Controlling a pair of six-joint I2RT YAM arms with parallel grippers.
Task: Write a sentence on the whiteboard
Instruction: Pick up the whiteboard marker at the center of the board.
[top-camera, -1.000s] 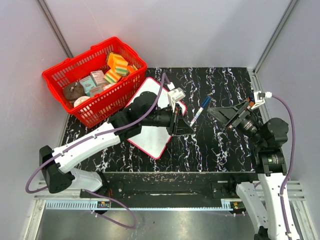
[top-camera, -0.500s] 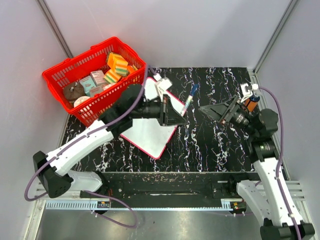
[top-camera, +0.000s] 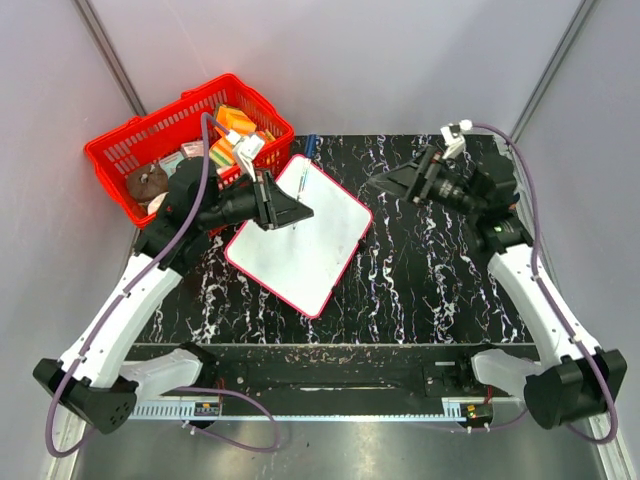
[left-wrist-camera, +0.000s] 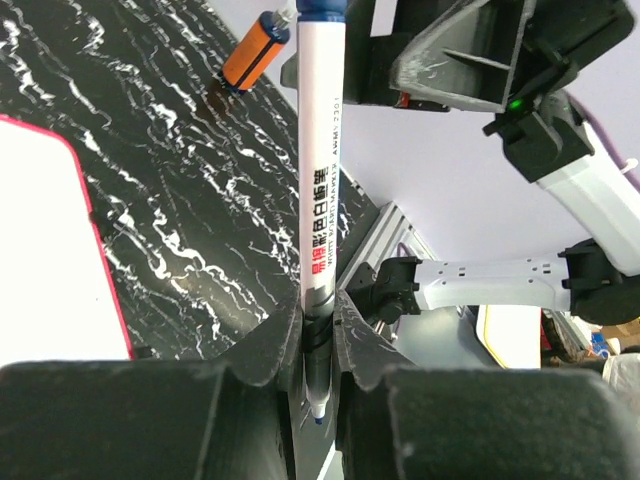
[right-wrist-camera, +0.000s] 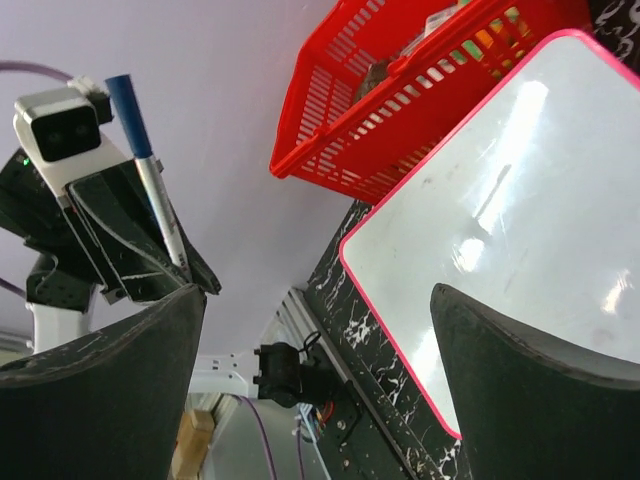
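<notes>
Over the whiteboard's (top-camera: 310, 255) far-left corner hangs the left gripper (top-camera: 298, 212), its two dark fingers pressed onto a marker (left-wrist-camera: 318, 190) and pinching it low on the barrel. The marker is white with printed lettering and a blue end; that blue end rises away from the board, while the thin nib end points down toward the white face. The nib is held well clear of the board.

The whiteboard itself lies flat on the black, white-veined bench (top-camera: 440, 270), turned at an angle, its red-pink rim showing all round. Its face shows white with patches of glare in the right wrist view.

Just beside the board's far-left corner sits a red basket (top-camera: 150, 128) holding coloured packets (top-camera: 235, 122).

Off the board's far-right side, apart from it, the right gripper (top-camera: 385, 182) is held above the bench and aimed toward the board — its fingers spread wide, with nothing between them.

Beyond the board in the left wrist view, a small orange cylinder (left-wrist-camera: 255, 62) with a dark end shows against the bench — what it is cannot be made out.
</notes>
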